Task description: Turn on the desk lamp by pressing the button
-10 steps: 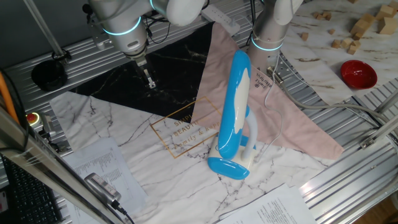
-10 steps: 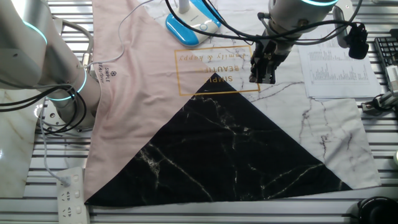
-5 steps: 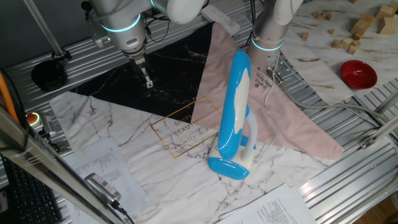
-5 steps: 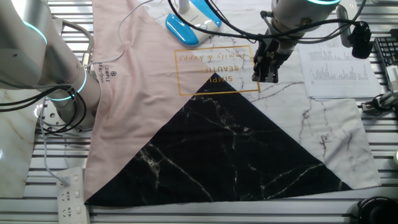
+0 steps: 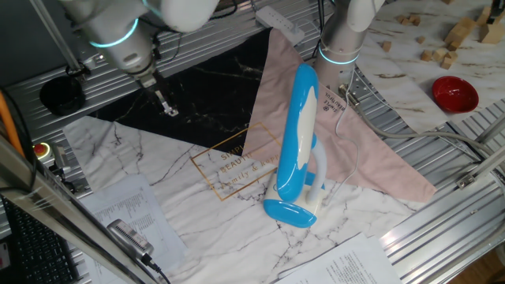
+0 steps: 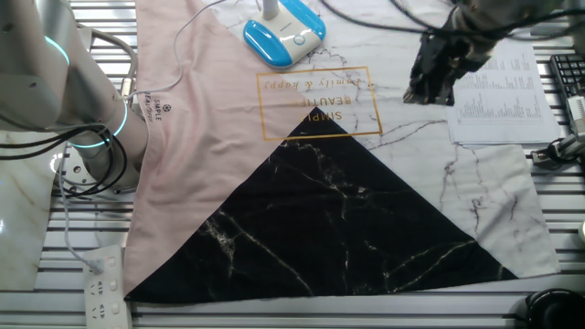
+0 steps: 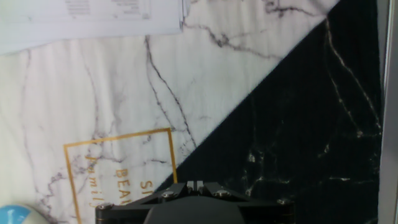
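The desk lamp (image 5: 298, 134) stands on the marble cloth with its blue and white head raised above its oval blue base (image 5: 288, 211). The base also shows at the top of the other fixed view (image 6: 283, 32), and a sliver of blue shows at the lower left corner of the hand view (image 7: 12, 214). My gripper (image 5: 167, 106) hangs over the edge of the black marble triangle, well to the left of the lamp. It is blurred in the other fixed view (image 6: 430, 84). In the hand view its fingertips (image 7: 195, 185) touch each other and hold nothing.
A pink cloth (image 5: 347, 150) lies under the lamp's cord. A second arm's base (image 5: 343, 39) stands behind the lamp. A red bowl (image 5: 454, 93) and wooden blocks (image 5: 454, 35) lie at the far right. Printed papers (image 5: 126, 213) and a black round object (image 5: 61, 93) are at the left.
My gripper has swung away from the lamp: leftward in one fixed view, rightward and up in the other. The lamp has not moved.
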